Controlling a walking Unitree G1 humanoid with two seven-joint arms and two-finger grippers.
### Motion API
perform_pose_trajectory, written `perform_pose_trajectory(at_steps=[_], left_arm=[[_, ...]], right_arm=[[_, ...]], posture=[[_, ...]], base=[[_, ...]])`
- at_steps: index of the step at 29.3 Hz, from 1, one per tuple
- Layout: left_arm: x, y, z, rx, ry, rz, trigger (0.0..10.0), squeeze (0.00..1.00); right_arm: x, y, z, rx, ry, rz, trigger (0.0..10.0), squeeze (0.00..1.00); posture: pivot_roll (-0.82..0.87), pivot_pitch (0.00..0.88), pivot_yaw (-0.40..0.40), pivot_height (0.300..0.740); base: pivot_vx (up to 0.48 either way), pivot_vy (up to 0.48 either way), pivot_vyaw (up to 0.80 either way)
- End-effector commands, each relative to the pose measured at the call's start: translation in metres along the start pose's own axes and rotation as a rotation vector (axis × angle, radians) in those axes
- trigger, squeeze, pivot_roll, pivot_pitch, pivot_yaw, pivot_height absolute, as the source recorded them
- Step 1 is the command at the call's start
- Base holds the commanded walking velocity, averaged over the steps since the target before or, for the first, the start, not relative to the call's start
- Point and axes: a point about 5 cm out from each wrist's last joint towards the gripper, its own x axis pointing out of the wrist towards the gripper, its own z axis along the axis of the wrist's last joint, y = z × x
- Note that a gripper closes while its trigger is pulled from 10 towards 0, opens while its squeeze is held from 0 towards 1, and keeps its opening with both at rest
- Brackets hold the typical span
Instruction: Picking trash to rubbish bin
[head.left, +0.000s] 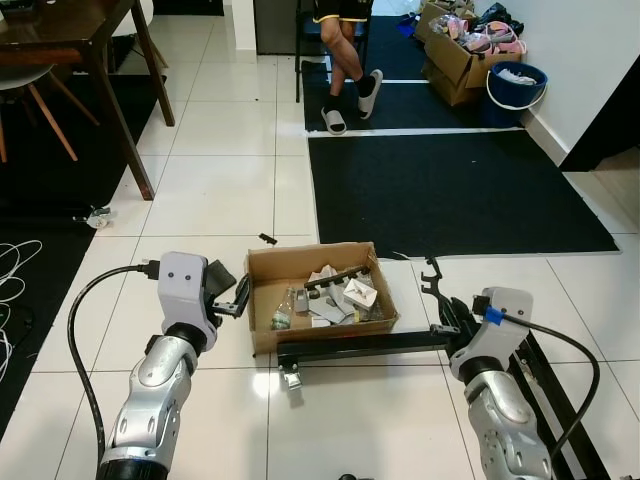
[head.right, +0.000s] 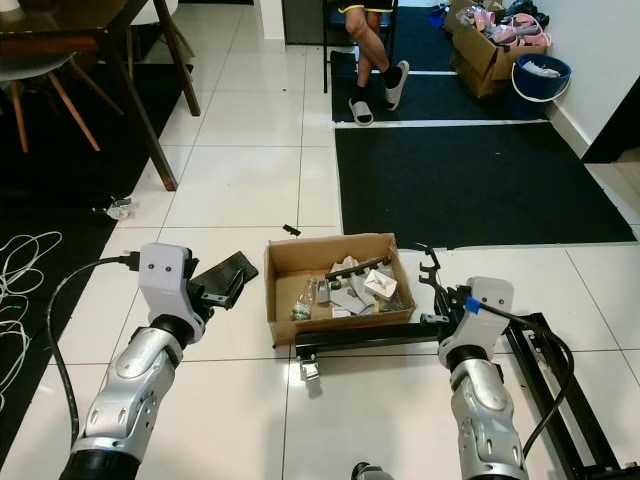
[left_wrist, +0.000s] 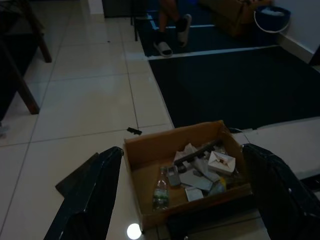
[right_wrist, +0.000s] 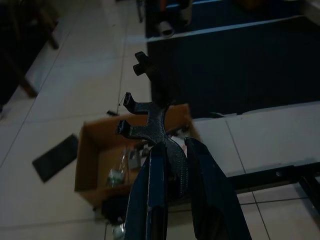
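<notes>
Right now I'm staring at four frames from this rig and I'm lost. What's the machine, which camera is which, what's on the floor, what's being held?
It is a walking humanoid with two silver arms. Two pictures come from its head, looking down at the tiled floor; the two dark ones come from cameras on its wrists.

On the floor stands a cardboard box serving as the bin, already holding a plastic bottle, paper scraps and a black bar. A flat black piece lies beside the box, and a black metal frame runs in front of it.

The right gripper has its jaws shut on a black bracket. The left gripper has its jaws wide open beside the box, holding nothing. A seated person's legs show further back.
</notes>
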Motion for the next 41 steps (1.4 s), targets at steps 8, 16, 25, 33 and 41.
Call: perform_pose_trajectory(at_steps=[8,16,25,33,41], left_arm=[[0.001,-0.009,-0.008,-0.026,0.024,-0.018,10.0,0.0],[0.001,-0.004,-0.009,-0.065,0.029,0.004,10.0,0.0],[0.002,-0.004,-0.007,-0.081,0.022,0.007,10.0,0.0],[0.003,-0.004,-0.008,-0.083,0.025,0.008,10.0,0.0],[0.003,-0.004,-0.008,-0.084,0.027,0.012,10.0,0.0]], right_arm=[[0.001,0.011,-0.004,-0.027,0.004,0.05,10.0,0.0],[0.003,0.011,-0.004,-0.031,-0.003,0.058,10.0,0.0],[0.006,0.012,-0.003,-0.038,-0.006,0.058,10.0,0.0],[0.007,0.012,-0.003,-0.043,-0.005,0.06,10.0,0.0],[0.008,0.013,-0.002,-0.049,-0.006,0.063,10.0,0.0]], posture=[[-0.02,0.182,-0.006,0.74],[-0.02,0.176,-0.007,0.74],[-0.02,0.174,-0.008,0.74],[-0.02,0.17,-0.01,0.74],[-0.02,0.17,-0.01,0.74]], base=[[0.0,0.0,0.0],[0.031,0.0,0.0],[0.318,0.0,0.0],[0.323,0.0,0.0],[0.301,0.0,0.0]])
